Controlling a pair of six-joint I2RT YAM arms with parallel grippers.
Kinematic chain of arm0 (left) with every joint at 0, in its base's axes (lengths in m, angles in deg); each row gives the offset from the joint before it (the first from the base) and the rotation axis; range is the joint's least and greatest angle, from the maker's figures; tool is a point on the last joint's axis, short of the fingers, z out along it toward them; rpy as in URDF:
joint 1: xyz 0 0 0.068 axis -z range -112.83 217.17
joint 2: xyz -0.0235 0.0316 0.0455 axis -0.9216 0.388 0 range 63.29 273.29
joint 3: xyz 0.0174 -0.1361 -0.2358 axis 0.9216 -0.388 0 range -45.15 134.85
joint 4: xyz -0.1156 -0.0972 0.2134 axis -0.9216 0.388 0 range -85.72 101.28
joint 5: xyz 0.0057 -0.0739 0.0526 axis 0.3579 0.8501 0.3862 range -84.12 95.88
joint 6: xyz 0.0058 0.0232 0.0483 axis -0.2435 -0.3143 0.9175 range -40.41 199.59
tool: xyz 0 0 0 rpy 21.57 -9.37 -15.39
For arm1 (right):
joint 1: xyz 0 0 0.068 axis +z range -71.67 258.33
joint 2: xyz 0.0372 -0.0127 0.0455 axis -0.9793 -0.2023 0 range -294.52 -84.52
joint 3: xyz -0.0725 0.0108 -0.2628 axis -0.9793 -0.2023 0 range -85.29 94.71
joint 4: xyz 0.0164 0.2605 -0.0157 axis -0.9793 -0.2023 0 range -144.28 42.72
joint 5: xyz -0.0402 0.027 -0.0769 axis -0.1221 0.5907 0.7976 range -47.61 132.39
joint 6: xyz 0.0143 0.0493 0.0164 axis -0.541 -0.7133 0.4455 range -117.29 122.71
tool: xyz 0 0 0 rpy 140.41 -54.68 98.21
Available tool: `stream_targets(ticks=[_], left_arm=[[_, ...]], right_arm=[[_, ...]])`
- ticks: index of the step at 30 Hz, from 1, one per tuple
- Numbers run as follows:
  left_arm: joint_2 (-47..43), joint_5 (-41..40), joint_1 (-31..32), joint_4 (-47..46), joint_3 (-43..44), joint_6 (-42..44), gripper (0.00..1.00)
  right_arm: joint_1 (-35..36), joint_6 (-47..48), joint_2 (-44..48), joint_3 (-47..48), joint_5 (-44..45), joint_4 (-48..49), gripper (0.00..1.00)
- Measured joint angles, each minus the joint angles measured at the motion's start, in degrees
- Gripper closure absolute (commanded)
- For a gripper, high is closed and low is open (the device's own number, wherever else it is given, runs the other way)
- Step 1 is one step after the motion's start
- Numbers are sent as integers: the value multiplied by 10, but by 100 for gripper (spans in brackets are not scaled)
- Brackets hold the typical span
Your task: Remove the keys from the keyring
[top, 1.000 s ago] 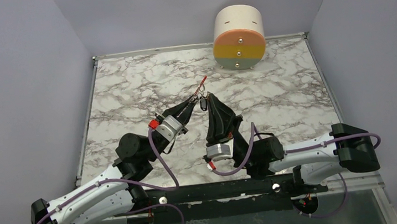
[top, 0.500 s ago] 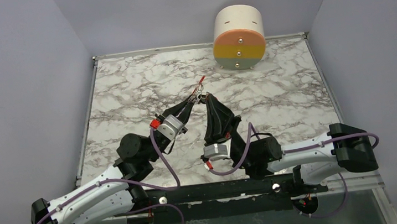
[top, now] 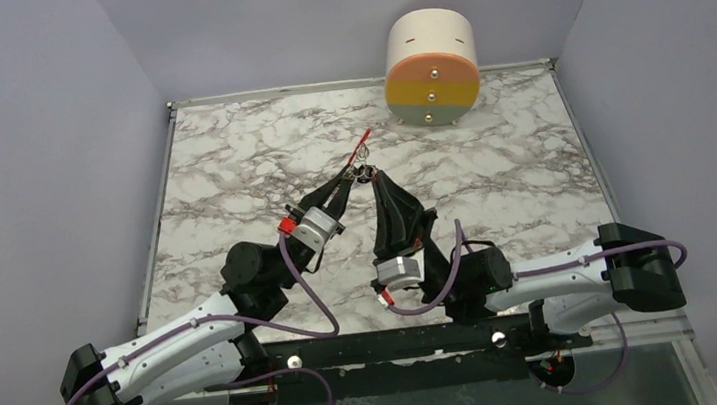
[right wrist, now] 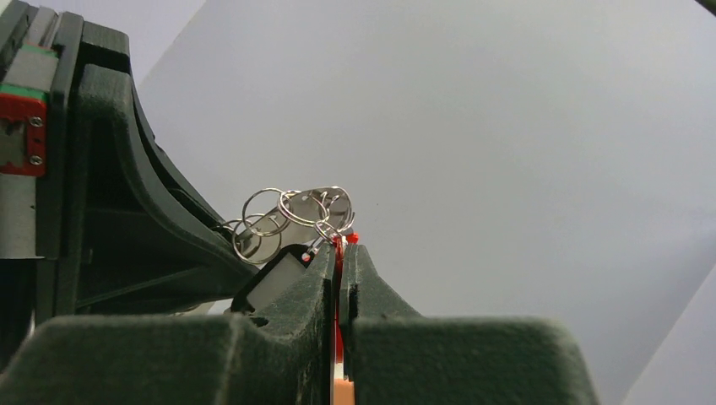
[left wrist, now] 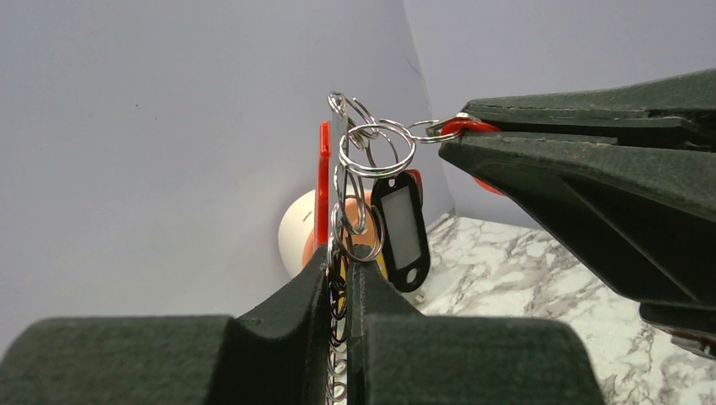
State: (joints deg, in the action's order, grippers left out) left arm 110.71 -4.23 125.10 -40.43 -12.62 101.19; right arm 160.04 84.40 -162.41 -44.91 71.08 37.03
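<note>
Setup: both arms meet tip to tip above the marble surface (top: 229, 156), with the tips held up off it.
Left pincer (left wrist: 340, 260): closed on the chain of the keyring (left wrist: 376, 148); the links run down through the slit between its fingers.
Right pincer (right wrist: 340, 251): closed on the red-headed key (right wrist: 339, 291); red shows in the slit between its fingers and at their very tips.
Keyring position: a bunch of thin silver rings sits just above the left pincer's tips and reaches across to the right pincer's tips, in the air.
Join: a small ring runs from the red head at the right pincer's tips to a larger ring of the bunch.
Red clip (left wrist: 323, 181): seen edge-on and upright, just behind the rings, rising from the left pincer's tips. From overhead it pokes out past both pincers toward the far wall.
Dark-headed key (left wrist: 404, 229): dark body with a pale window; it hangs from the rings between the two pincers, just beside the left pincer's tips.
Drum (top: 429, 52): pale cylinder with an orange, yellow and grey-green face, well beyond both pincers at the far edge of the surface.
</note>
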Motion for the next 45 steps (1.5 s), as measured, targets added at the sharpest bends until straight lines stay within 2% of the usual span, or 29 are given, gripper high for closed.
stream_targets(ticks=[6,12,17,31,45], left_arm=[[11,-2,0,-47,-7,9,100],[23,21,7,-89,-14,24,100],[25,32,8,-112,-14,33,100],[47,28,5,-144,-14,50,100],[54,26,5,-160,-14,54,100]], right_arm=[[7,-54,2,0,-4,0,99],[11,-176,58,-5,-25,-27,99],[12,-239,75,-6,-37,-54,99],[12,-330,80,15,-57,-115,98],[10,-347,81,36,-65,-171,99]])
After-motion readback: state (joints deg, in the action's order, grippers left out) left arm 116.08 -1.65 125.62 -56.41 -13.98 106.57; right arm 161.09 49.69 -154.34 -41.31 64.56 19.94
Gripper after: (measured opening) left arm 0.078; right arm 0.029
